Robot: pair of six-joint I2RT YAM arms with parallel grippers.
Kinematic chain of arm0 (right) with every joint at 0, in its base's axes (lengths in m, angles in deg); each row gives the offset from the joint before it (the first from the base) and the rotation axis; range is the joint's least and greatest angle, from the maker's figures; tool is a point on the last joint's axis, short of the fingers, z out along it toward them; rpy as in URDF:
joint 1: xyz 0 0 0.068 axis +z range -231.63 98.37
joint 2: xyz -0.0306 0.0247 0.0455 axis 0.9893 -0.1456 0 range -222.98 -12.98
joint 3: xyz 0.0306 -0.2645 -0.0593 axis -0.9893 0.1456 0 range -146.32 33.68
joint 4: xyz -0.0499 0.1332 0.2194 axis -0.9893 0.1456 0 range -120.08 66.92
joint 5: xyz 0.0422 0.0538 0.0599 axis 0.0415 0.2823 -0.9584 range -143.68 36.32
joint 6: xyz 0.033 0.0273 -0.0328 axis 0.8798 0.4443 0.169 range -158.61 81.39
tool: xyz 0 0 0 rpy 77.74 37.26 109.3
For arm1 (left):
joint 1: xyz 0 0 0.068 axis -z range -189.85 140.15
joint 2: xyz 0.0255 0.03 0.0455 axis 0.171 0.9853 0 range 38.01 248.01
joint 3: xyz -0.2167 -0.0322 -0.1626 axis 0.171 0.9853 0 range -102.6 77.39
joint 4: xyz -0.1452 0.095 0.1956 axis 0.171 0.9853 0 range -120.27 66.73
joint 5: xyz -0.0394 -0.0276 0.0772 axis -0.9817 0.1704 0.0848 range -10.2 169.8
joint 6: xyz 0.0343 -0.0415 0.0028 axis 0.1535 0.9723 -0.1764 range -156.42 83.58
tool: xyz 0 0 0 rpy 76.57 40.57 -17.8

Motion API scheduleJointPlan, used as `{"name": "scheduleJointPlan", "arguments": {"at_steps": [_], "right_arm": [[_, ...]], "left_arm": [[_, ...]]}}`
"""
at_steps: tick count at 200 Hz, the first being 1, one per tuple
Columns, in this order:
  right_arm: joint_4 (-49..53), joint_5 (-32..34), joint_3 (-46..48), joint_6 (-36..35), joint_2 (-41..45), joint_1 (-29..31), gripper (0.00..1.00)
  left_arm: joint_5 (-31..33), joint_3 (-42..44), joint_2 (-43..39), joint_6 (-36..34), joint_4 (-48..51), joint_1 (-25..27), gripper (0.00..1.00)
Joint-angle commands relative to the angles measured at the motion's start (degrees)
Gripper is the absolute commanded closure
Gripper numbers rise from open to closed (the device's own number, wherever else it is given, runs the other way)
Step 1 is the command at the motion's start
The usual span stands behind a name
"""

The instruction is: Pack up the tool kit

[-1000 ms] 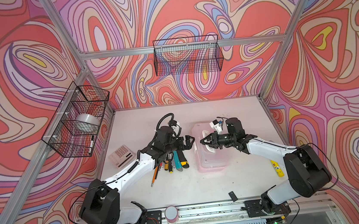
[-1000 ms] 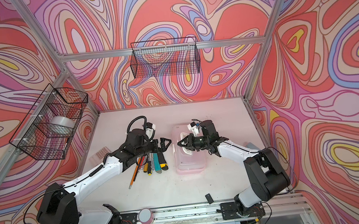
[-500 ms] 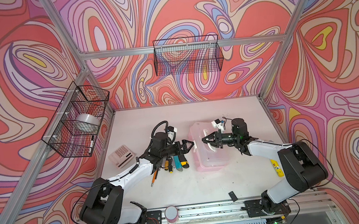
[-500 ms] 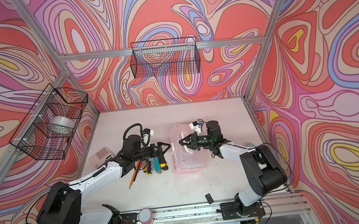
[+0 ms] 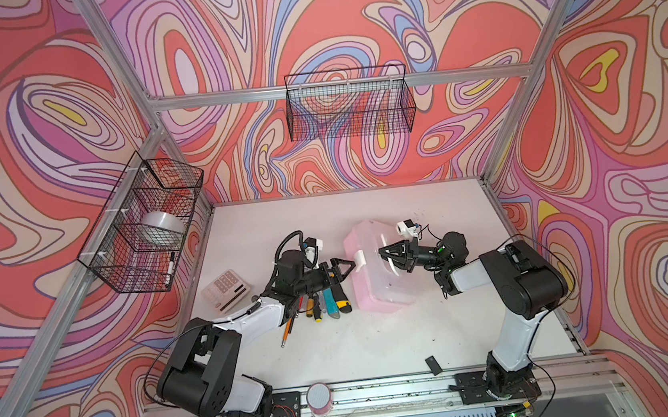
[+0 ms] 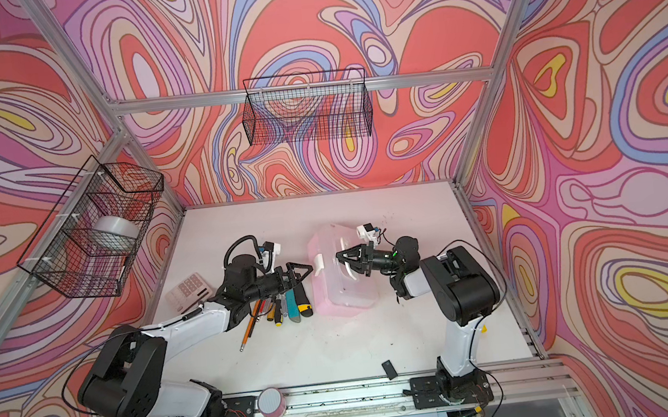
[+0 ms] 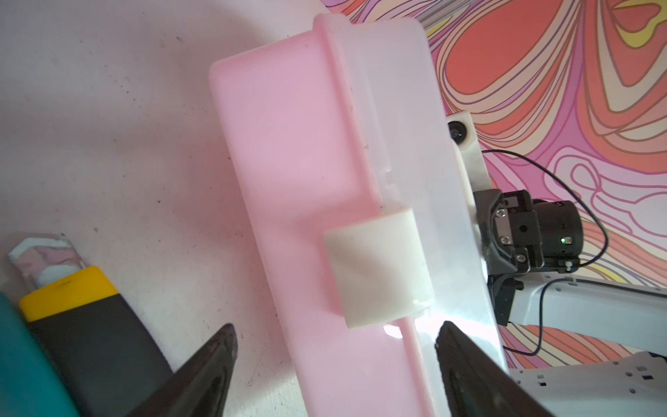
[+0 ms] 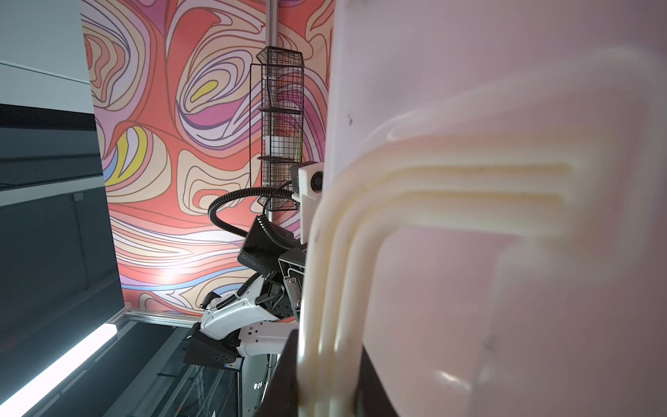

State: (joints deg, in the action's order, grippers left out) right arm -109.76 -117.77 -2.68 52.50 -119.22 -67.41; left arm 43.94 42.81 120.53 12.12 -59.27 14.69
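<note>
The pink box (image 5: pixel 374 297) of the tool kit stands mid-table with its clear lid (image 5: pixel 373 239) down. My right gripper (image 5: pixel 387 254) (image 8: pixel 325 379) is shut on the white handle (image 8: pixel 433 184) on the lid. My left gripper (image 5: pixel 349 267) (image 7: pixel 335 326) is open, level with the box's left side, its fingertips (image 7: pixel 225 334) either side of the white latch (image 7: pixel 379 269) (image 5: pixel 359 258) and short of it. Pencils (image 5: pixel 289 326), screwdrivers (image 5: pixel 314 305), a teal knife (image 5: pixel 331 306) and a yellow-black knife (image 5: pixel 343 300) (image 7: pixel 83 314) lie under the left arm.
A calculator (image 5: pixel 226 289) lies at the left of the table. Wire baskets hang on the left wall (image 5: pixel 146 223) and the back wall (image 5: pixel 349 103). A small black piece (image 5: pixel 433 365) lies near the front edge, and a pink-rimmed cylinder (image 5: pixel 318 397) stands on the front rail.
My left arm has dropped lower, bringing the gripper level with the latch, jaws a little narrower. The right gripper has stayed shut on the handle, and the box has shifted slightly left.
</note>
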Motion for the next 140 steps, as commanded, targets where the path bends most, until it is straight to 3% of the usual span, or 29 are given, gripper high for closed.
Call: {"name": "scheduleJointPlan", "arguments": {"at_steps": [1,29,91,140], "right_arm": [[1.5,-0.1,1.5,-4.0,-0.6,0.0,1.0],[6.3,0.0,1.5,-7.2,0.8,0.1,1.0],[3.8,-0.2,1.5,-6.1,-2.2,0.0,1.0],[4.5,-0.3,0.8,-6.4,-3.5,0.0,1.0]], "left_arm": [[-1.1,-0.3,0.4,1.5,-3.8,-0.1,0.14],[-2.5,-1.1,2.5,3.1,-6.6,0.0,0.17],[-7.5,-3.8,10.0,10.4,-19.0,-0.1,0.27],[-9.2,-6.3,11.8,11.3,-19.0,0.7,0.29]]}}
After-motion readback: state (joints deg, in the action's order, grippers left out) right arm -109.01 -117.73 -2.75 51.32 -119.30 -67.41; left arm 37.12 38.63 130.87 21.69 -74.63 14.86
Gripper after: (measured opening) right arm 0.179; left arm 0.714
